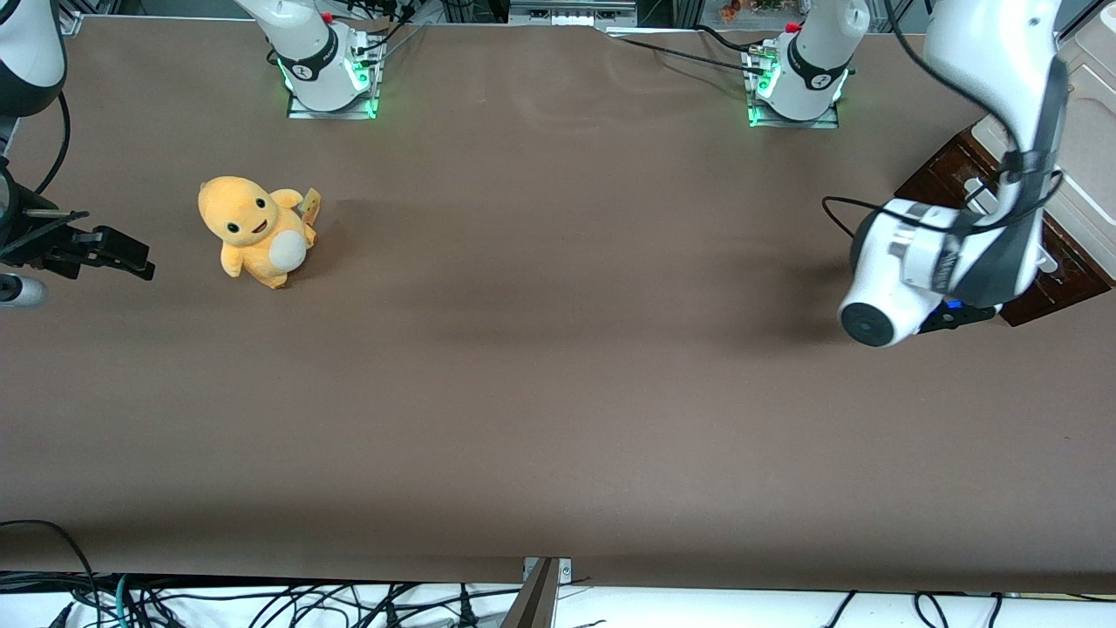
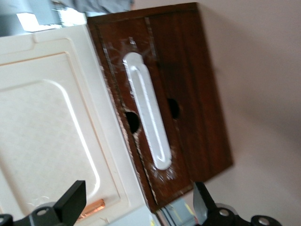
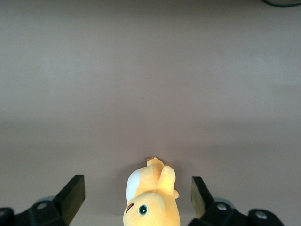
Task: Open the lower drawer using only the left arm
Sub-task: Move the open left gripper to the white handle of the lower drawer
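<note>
The lower drawer point(image 2: 190, 89) shows a dark-brown wooden front with a long white bar handle point(image 2: 146, 113). It sits against the cream cabinet body point(image 2: 42, 117). In the front view the drawer point(image 1: 946, 170) lies at the working arm's end of the table, partly covered by the left arm point(image 1: 924, 262). My gripper point(image 2: 136, 205) hovers a short way off the drawer front. It is open, with its black fingers point(image 2: 70, 202) spread wide. Nothing is between them, and they do not touch the handle.
An orange plush toy point(image 1: 253, 228) sits on the brown table toward the parked arm's end. Two arm bases point(image 1: 327, 70) point(image 1: 798, 78) stand farthest from the front camera. Cables point(image 1: 261, 602) hang below the table's near edge.
</note>
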Tool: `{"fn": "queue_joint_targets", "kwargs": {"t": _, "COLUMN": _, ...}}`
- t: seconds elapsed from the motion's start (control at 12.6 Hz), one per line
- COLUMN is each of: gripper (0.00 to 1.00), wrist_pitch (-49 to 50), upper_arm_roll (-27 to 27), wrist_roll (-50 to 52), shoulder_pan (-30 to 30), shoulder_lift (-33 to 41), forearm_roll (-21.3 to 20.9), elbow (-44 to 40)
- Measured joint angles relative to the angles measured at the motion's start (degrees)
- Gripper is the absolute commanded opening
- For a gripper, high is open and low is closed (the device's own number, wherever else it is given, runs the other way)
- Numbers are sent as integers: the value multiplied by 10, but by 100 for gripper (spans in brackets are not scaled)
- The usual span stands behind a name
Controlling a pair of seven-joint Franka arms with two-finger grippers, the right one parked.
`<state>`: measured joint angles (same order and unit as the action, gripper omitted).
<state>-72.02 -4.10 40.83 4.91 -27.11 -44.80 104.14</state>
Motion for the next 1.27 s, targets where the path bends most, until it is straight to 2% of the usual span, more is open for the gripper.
{"fn": "queue_joint_targets", "kwargs": {"t": 0.32, "gripper": 100, "wrist_pitch": -7, "upper_arm_roll": -9, "wrist_roll": 117, "shoulder_pan": 11, "shoulder_lift": -10, "forearm_roll": -64, "elbow": 89}}
{"fn": "queue_joint_targets", "kwargs": {"t": 0.56, "gripper": 100, "wrist_pitch": -9, "upper_arm_roll": -6, "wrist_roll": 143, "shoulder_pan": 0, "shoulder_lift": -37, "forearm_roll": -93, "elbow": 102}}
{"fn": "queue_joint_targets", "kwargs": {"t": 0.88, "gripper": 98, "wrist_pitch": -12, "upper_arm_roll": -4, "wrist_roll": 155, "shoulder_pan": -53, "shoulder_lift": -57, "forearm_roll": -167, "elbow": 108}}
{"fn": "queue_joint_targets", "kwargs": {"t": 1.04, "gripper": 96, "wrist_pitch": -14, "upper_arm_roll": -4, "wrist_roll": 197, "shoulder_pan": -67, "shoulder_lift": -71, "forearm_roll": -172, "elbow": 116}}
{"fn": "queue_joint_targets", "kwargs": {"t": 1.19, "gripper": 87, "wrist_pitch": -16, "upper_arm_roll": -5, "wrist_roll": 226, "shoulder_pan": -67, "shoulder_lift": -88, "forearm_roll": -172, "elbow": 118}}
{"fn": "queue_joint_targets", "kwargs": {"t": 1.27, "gripper": 77, "wrist_pitch": -21, "upper_arm_roll": -5, "wrist_roll": 232, "shoulder_pan": -67, "shoulder_lift": -93, "forearm_roll": -172, "elbow": 118}}
